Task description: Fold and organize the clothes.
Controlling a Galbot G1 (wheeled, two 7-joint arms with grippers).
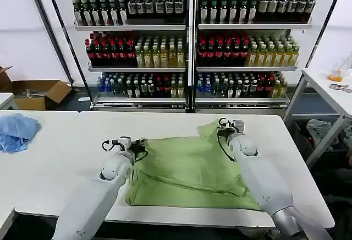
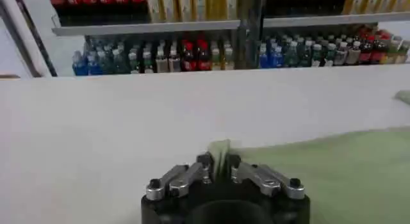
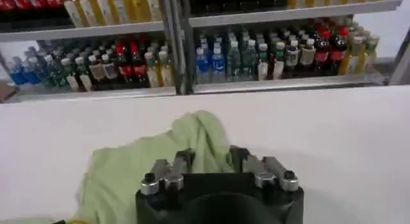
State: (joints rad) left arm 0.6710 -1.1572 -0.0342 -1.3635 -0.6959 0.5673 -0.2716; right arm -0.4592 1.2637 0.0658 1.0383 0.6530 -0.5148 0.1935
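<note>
The light green shirt (image 1: 190,171) lies partly folded on the white table (image 1: 71,163), towards the near edge and roughly central, with a layer already doubled over the lower one so that a strip of the under-layer shows along the near side. The left gripper (image 1: 133,147) sits at the shirt's left far corner; in the left wrist view its fingers (image 2: 205,162) are drawn close together with a thin upright pleat of green fabric pinched between them — a hold on the edge only, which suits lifting or dragging one layer without bunching the rest. The right gripper (image 1: 226,127) is at the far right of the garment, where the cloth rises into a rumpled hump (image 3: 202,139); in the right wrist view its fingers (image 3: 181,160) are on either side of that hump, and whether they have actually closed on it cannot be told from here. The two holds at opposite far corners are judged to serve a joint move: carrying the far edge evenly, so the fold lands square. The risk is uneven grip, which would skew the crease. A light blue cloth (image 1: 16,131) rests well apart on the left table, and a cardboard box (image 1: 38,93) sits beyond it; shelves of bottles (image 1: 190,47) stand behind.
</note>
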